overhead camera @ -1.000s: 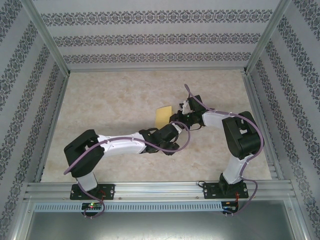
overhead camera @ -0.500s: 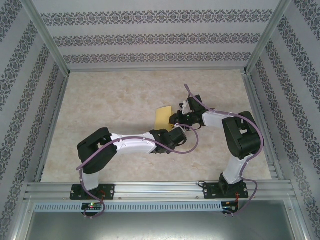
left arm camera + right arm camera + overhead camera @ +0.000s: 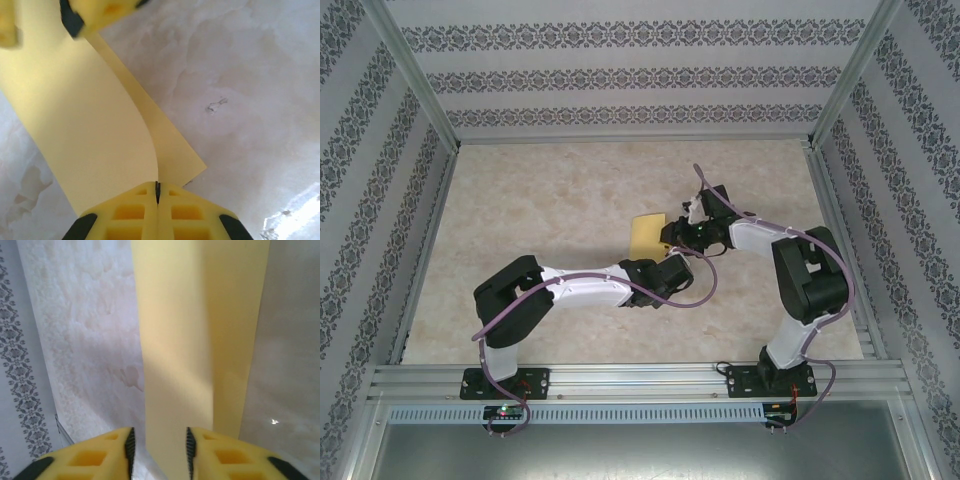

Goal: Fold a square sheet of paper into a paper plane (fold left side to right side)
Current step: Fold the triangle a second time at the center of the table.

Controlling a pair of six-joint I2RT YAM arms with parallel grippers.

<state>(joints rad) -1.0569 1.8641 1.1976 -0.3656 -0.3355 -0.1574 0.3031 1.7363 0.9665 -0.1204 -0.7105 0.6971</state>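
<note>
The left gripper is clamping a thin yellow-orange paper sheet by its near edge; the right gripper is straddling it, jaws apart. Likely light, floppy, crease-prone: grip edges.

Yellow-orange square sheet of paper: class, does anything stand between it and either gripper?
Nothing visible does. The left gripper is shut on an edge of the yellow-orange sheet of paper, and the right gripper hangs open directly over the same sheet.
</note>
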